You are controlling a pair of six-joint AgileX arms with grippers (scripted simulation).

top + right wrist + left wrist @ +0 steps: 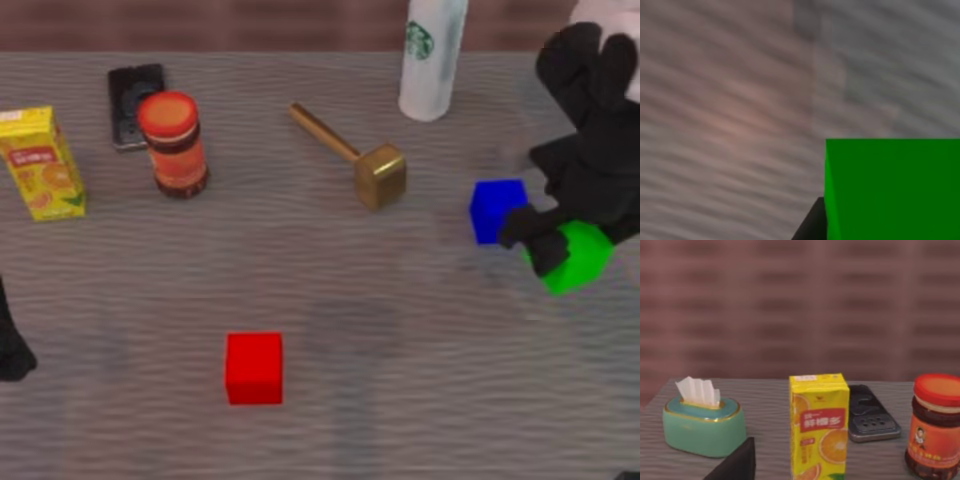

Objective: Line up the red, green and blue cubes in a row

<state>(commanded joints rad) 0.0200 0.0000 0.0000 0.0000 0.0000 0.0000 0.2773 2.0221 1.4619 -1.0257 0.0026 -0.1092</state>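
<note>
Clasping green cube (582, 256), right gripper (535, 240), beside blue cube (495, 207)

Open grey ribbed surface (400, 390) all round the small bright red cube (254, 368), nothing near on any side. Up and left of that cube, blocked by a red-lidded brown jar (176, 143), a yellow juice carton (41, 163) and a dark flat phone-like slab (133, 104). Up and right, barred by a brass-coloured hammer (355, 160) and a tall white cup (432, 55). Far right, crowded: deep blue cube (494, 207) just beside bright green cube (580, 259), right gripper (537, 240) over both. Left gripper (12, 352) at left edge.
</note>
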